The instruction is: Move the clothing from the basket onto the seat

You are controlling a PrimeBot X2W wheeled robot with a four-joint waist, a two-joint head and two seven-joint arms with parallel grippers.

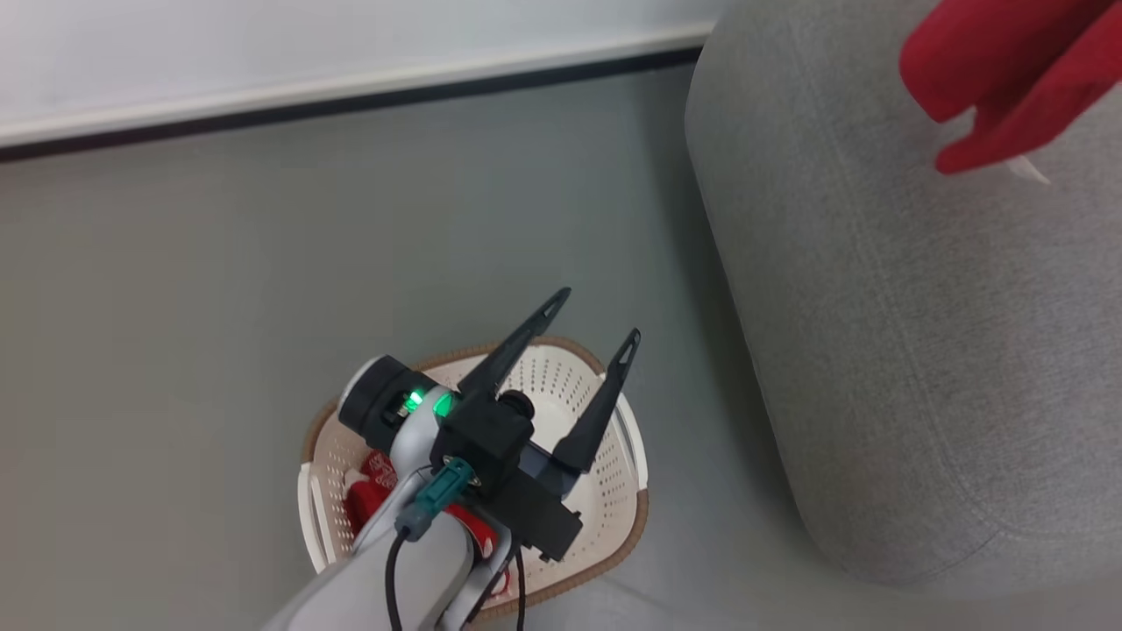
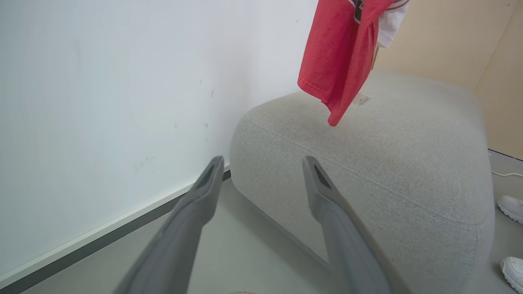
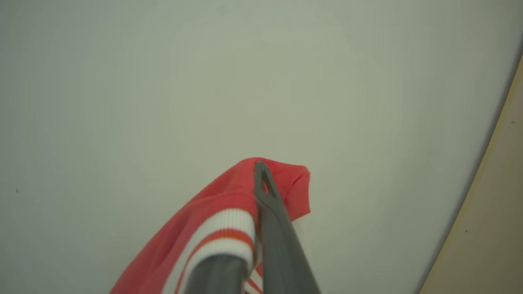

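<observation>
Largely, the left arm (image 1: 429, 561) hides clothing (image 1: 364, 508) in the basket (image 1: 614, 495).

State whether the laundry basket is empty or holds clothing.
Not empty: a red garment lies inside the laundry basket, partly hidden beneath the left forearm.

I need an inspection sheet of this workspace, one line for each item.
Surface: grey floor, basket standing on it.
Job's things: one red garment in basket; second garment hangs over seat.
Clutter: nothing seen.
Hands: left hand open over basket; right hand shut on second garment.
Cables: black cable on left arm; white cable on floor.
Surroundings: white wall; a person's white shoes beside seat.
</observation>
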